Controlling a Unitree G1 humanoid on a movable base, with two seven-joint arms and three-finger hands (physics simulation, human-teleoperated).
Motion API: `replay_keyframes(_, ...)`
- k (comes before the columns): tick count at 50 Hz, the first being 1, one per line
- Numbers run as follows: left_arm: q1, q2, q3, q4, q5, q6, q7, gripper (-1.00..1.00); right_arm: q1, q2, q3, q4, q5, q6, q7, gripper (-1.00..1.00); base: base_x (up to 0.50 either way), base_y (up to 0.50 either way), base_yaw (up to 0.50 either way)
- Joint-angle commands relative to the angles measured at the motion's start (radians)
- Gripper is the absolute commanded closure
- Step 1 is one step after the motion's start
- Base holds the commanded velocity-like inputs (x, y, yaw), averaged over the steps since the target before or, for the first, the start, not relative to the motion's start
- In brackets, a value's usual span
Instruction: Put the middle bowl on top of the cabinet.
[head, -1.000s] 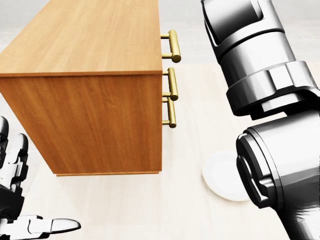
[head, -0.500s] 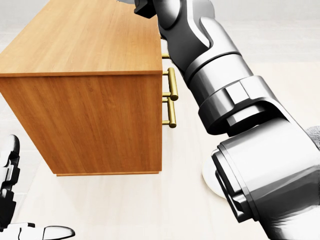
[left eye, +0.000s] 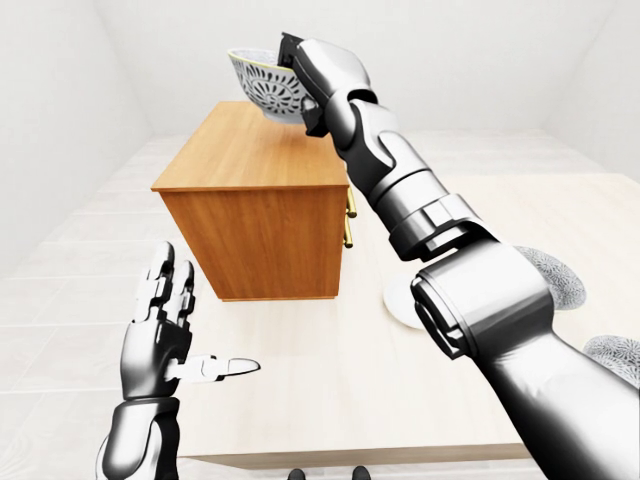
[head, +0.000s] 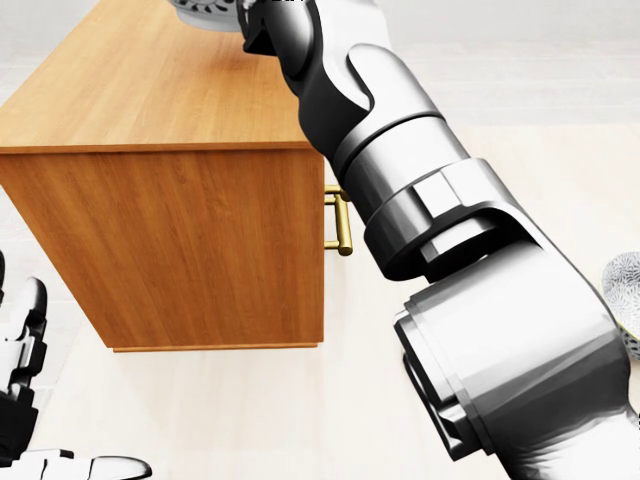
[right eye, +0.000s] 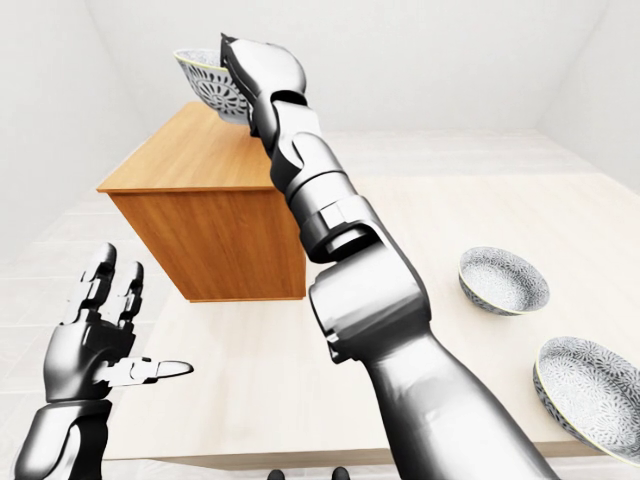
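A patterned white bowl (left eye: 262, 86) hangs tilted in the air above the far part of the wooden cabinet's top (left eye: 250, 150). My right hand (left eye: 293, 72) is shut on the bowl's right rim, with the arm stretched up and across the cabinet. In the head view only the bowl's underside (head: 205, 12) shows at the top edge. The bowl does not touch the cabinet. My left hand (left eye: 195, 325) is held up at the lower left, open and empty, with fingers spread and thumb pointing right.
The cabinet (left eye: 262, 240) stands on a pale table, its brass handles (head: 342, 225) on the right face. Two more patterned bowls (right eye: 505, 280) (right eye: 590, 385) lie at the table's right. A white plate (left eye: 400, 300) peeks out beside my right arm.
My right arm has swung leftward over the cabinet top, bringing the bowl into the head view's top edge. The arm now hides the white plate there. The left hand barely moved.
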Motion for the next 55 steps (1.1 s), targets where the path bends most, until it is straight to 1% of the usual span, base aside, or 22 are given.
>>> replay_keyframes(1, 0.002, -0.002, 0.002, 0.01, -0.002, 0.0, -0.006, -1.0, -0.005, 0.011, -0.02, -0.014, -0.093, 0.0, -0.014, 1.0, 0.0, 0.0, 0.0)
replay_keyframes(27, 0.002, -0.002, 0.008, 0.009, -0.007, 0.0, -0.008, -1.0, 0.005, 0.024, -0.028, -0.023, -0.115, 0.0, -0.022, 1.0, 0.0, 0.0, 0.0)
replay_keyframes(32, 0.008, -0.004, 0.008, -0.002, -0.008, 0.0, -0.009, -1.0, 0.014, 0.033, -0.003, -0.033, -0.146, 0.0, -0.037, 1.0, 0.0, 0.0, 0.0)
replay_keyframes(45, 0.009, -0.005, 0.014, -0.015, -0.013, 0.0, -0.014, -1.0, 0.02, 0.056, -0.01, -0.059, -0.162, 0.0, -0.011, 1.0, 0.0, 0.0, 0.0)
replay_keyframes(55, 0.011, -0.008, 0.014, -0.011, -0.012, 0.0, -0.016, -1.0, 0.028, 0.062, -0.008, -0.06, -0.172, 0.0, -0.015, 1.0, 0.0, 0.0, 0.0)
